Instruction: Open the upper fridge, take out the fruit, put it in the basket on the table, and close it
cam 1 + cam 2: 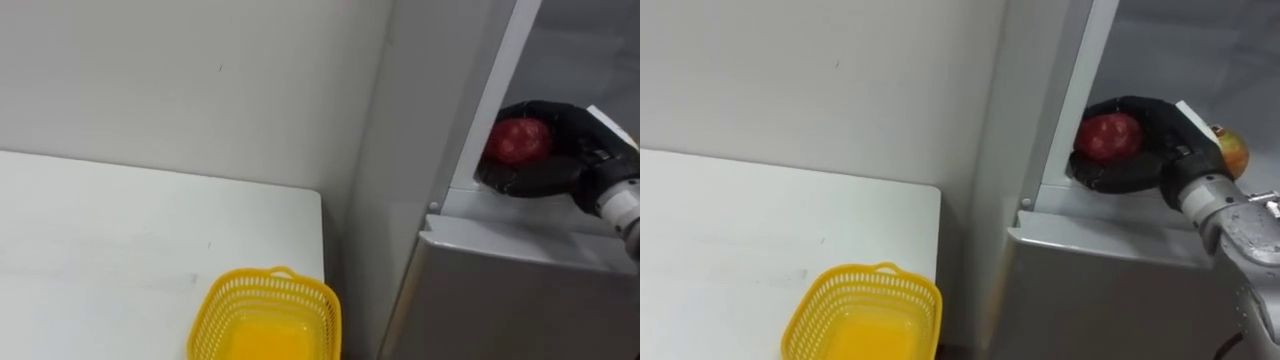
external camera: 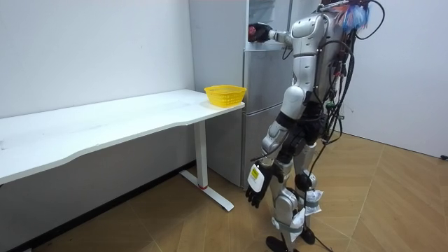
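Left hand [image 2: 255, 187] hangs at the side, fingers relaxed, empty. Yellow basket [image 1: 268, 315] sits at the table [image 1: 120, 240] corner beside the fridge [image 1: 520, 290]. Right hand [image 1: 570, 150] is curled round the red apple [image 1: 517, 140] at the upper compartment's front edge. Grasp looks done; pull-out and drop-off remain.

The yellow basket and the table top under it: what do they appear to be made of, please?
The yellow basket looks like moulded plastic: even colour, slight gloss, fine open lattice walls. The table top seems white laminated board, smooth and matte; its core is not visible.
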{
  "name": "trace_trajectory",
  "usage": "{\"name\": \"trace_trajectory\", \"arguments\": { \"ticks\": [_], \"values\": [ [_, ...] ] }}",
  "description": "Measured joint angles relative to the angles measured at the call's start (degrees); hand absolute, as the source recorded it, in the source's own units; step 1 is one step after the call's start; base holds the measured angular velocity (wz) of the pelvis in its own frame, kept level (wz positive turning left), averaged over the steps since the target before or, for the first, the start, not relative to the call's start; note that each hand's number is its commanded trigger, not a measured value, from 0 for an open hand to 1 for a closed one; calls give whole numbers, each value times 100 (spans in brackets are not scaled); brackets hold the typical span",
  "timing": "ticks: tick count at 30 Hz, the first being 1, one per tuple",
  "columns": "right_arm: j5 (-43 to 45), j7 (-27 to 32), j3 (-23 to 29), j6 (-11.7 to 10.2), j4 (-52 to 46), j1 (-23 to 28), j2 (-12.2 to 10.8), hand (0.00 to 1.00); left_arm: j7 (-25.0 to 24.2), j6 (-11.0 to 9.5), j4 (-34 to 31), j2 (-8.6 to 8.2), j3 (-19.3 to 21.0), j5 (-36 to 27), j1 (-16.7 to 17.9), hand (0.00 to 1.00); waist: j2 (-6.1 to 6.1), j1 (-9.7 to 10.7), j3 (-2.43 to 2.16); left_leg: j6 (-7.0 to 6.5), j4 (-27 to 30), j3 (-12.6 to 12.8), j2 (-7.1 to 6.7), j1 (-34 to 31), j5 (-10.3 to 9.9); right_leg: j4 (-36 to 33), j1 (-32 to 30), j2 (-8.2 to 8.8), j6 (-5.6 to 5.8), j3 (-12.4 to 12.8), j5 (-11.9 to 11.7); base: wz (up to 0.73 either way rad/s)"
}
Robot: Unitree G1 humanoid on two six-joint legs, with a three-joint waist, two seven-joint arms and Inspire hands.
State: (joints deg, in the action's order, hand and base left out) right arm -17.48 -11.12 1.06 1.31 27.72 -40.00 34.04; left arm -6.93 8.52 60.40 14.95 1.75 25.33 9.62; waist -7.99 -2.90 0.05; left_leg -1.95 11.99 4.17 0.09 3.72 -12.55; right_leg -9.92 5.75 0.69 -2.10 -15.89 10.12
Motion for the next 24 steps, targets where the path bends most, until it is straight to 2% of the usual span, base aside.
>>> {"name": "trace_trajectory", "arguments": {
  "ticks": [7,13,18,22,24],
  "values": [
    [235,143,2,9,-360,127,-42,100,9,5,-2,-29,-144,16,-13,0,83,8,9,1,-18,-9,1,-6,0,-1,10,-4,0,6,0,0],
    [204,556,0,8,-1218,683,-80,100,91,-33,-3,-24,-321,2,-68,0,235,-4,-32,1,-27,-5,0,-1,0,-7,-7,1,0,10,0,0],
    [401,923,20,13,-1869,1102,-319,100,170,-44,-2,-53,-332,-5,-68,0,275,47,-48,12,-27,40,8,20,9,7,-15,-7,0,56,0,-4],
    [438,967,9,22,-2331,1334,-399,100,165,-96,2,-63,-397,-14,-58,0,307,104,-35,11,-51,83,9,45,9,5,-19,-9,-1,103,-1,-8],
    [663,1131,14,25,-2577,1459,-597,100,171,-184,31,-76,-387,-14,-63,0,331,101,-37,12,-91,156,20,93,9,-6,-17,-20,-2,182,-1,-14]
  ]
}}
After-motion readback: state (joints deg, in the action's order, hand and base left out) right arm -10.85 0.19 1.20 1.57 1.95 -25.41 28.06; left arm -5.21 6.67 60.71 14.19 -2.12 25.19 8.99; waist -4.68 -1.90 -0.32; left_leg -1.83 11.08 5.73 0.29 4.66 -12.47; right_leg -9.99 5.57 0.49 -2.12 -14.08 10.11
